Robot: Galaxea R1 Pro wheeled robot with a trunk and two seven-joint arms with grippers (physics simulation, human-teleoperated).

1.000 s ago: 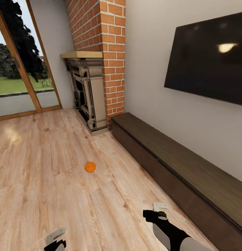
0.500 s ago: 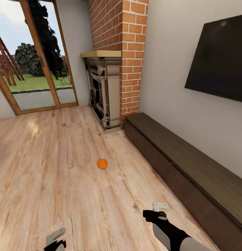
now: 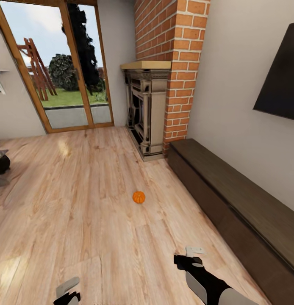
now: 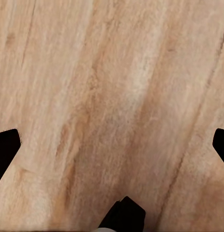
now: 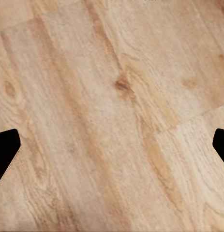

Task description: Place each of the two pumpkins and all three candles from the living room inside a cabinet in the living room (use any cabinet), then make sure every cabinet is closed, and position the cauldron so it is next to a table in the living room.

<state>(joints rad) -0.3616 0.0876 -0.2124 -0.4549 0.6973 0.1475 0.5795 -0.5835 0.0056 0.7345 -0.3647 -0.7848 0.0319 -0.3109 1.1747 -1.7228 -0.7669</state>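
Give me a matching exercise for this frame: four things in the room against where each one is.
Things:
1. pumpkin
2. cabinet
3. fireplace
4. glass door

Places:
A. against the brick column
B. along the wall under the dark screen
C. in the far wall, garden behind it
D. alone on the bare wood floor

Pairs: 1-D, 2-B, 3-A, 4-C

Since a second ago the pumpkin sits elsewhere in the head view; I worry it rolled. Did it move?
No. The pumpkin keeps its place relative to the fireplace and cabinet; the camera turned left.
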